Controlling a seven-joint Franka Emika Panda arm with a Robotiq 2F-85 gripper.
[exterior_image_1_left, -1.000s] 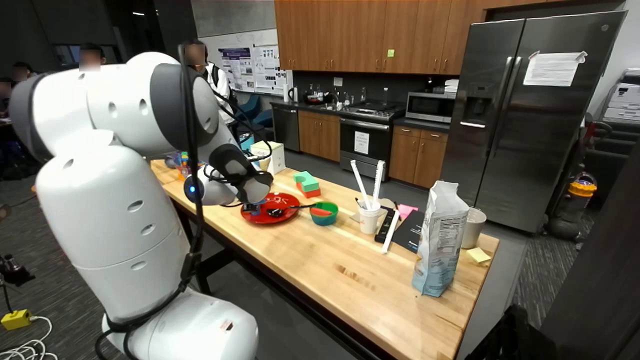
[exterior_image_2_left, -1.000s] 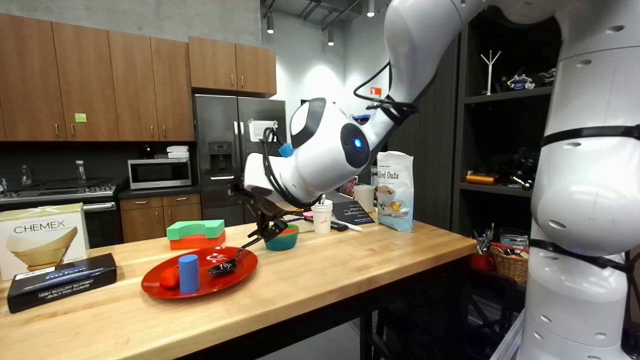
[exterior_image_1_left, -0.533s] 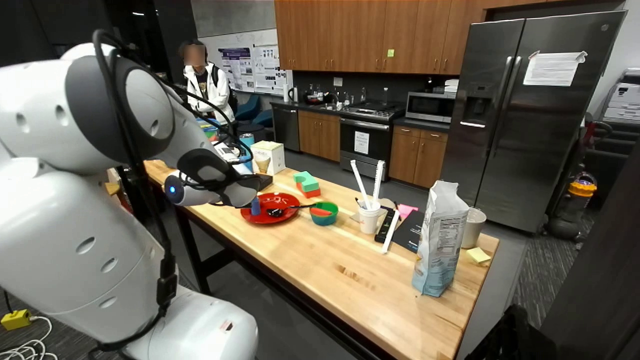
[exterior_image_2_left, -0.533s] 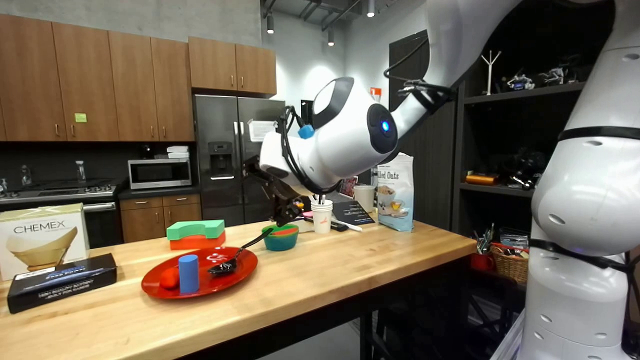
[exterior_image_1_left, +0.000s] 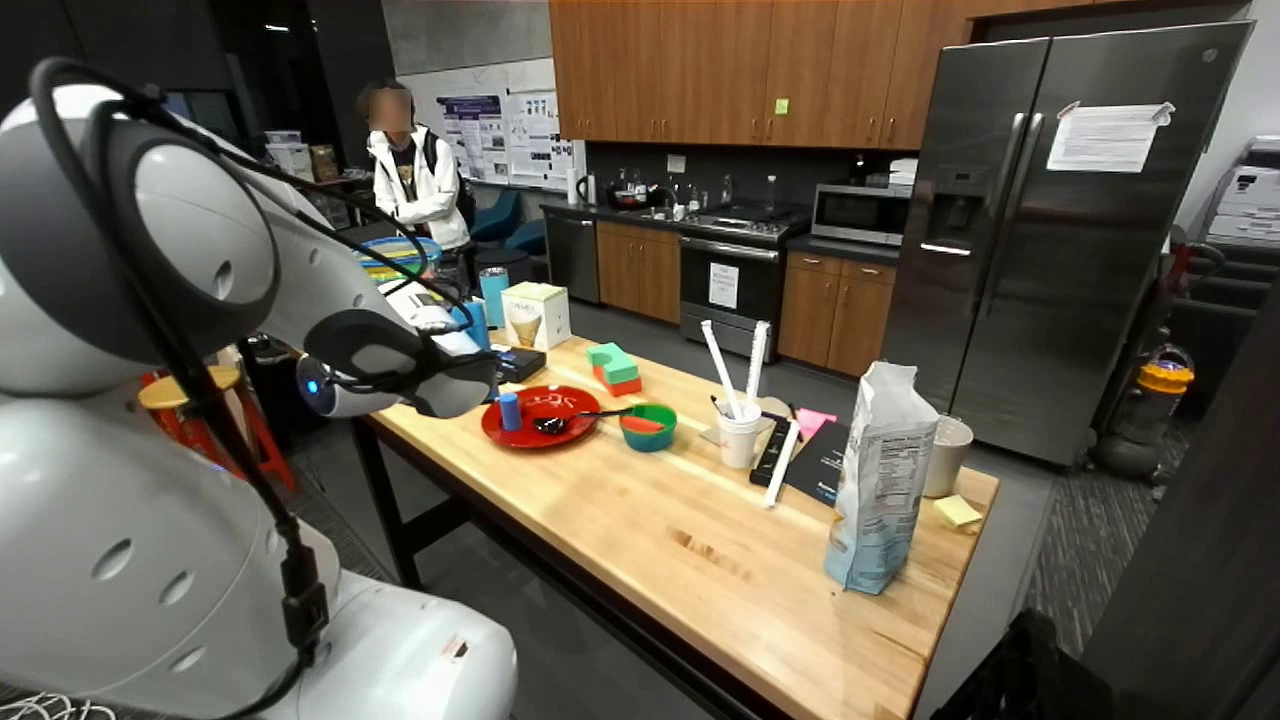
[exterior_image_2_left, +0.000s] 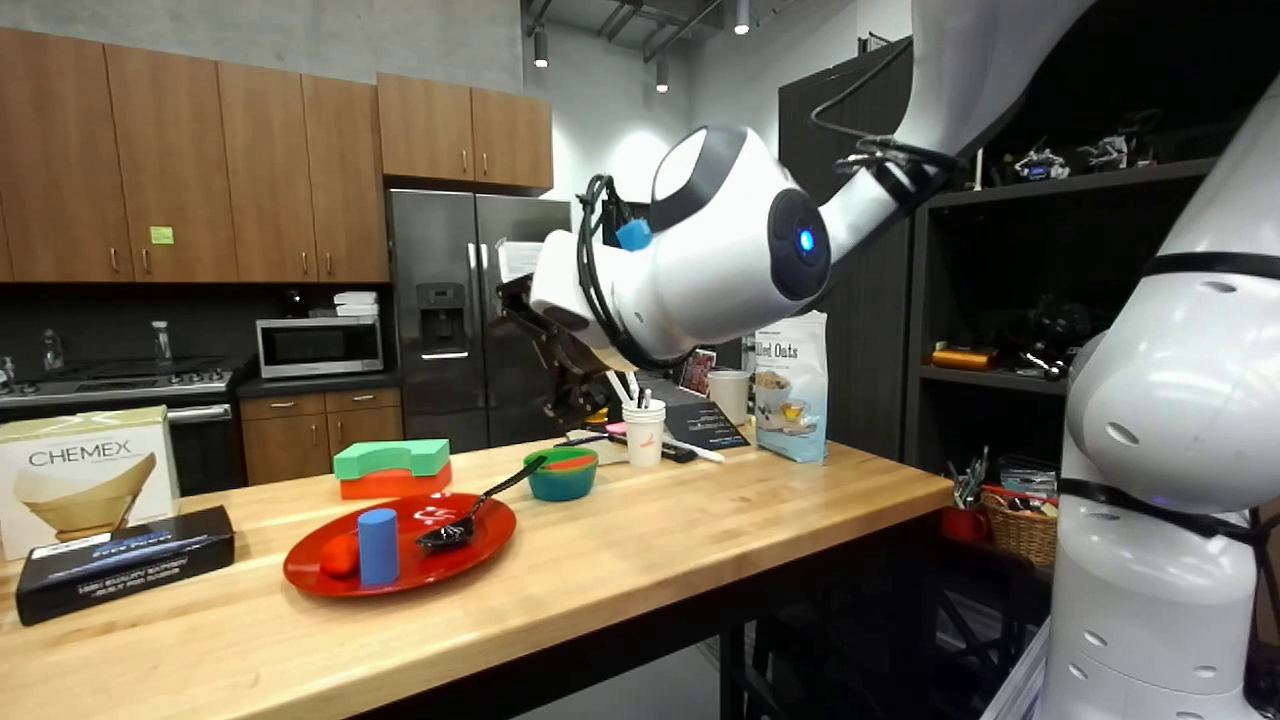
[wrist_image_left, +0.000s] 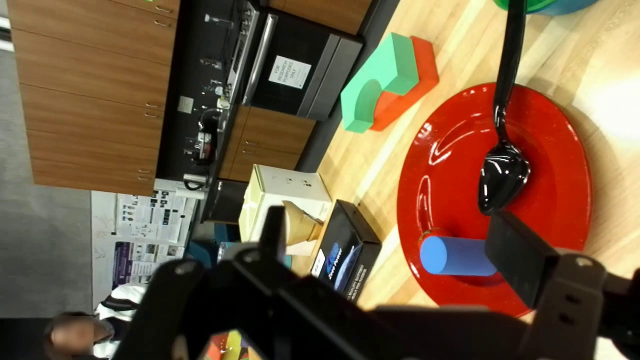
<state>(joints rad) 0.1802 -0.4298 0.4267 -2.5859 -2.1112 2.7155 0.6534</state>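
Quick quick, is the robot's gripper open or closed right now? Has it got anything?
Gripper: open, holding nothing.

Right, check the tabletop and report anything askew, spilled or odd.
One oddity: the glossy black spoon slants, its head on the round red plate, its handle's end over the rim of the round green and teal bowl, bridging both. I see no spill.
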